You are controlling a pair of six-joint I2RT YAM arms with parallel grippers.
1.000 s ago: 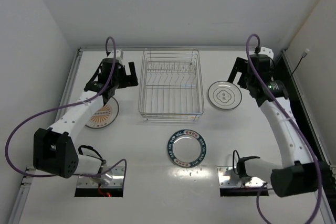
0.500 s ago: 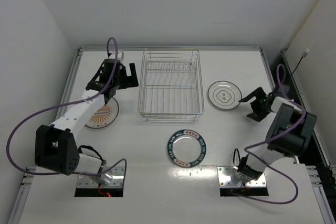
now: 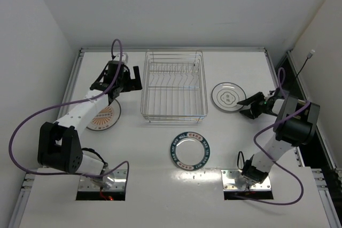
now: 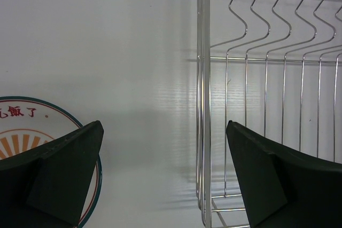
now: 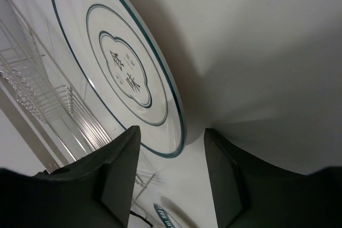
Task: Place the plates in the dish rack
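While its jaws are standing partly apart, right gripper: straddling the grey-rimmed plate at its right edge, right of the dish rack
Left gripper: hovering wide open between the orange-striped plate and the rack
Blue-rimmed plate: lying flat before the rack

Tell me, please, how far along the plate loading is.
Done: nothing; the dish rack holds no plates. In hand: the right gripper straddles the rim of the white plate, not yet closed. Left: all three, including the blue-rimmed plate and orange-striped plate.
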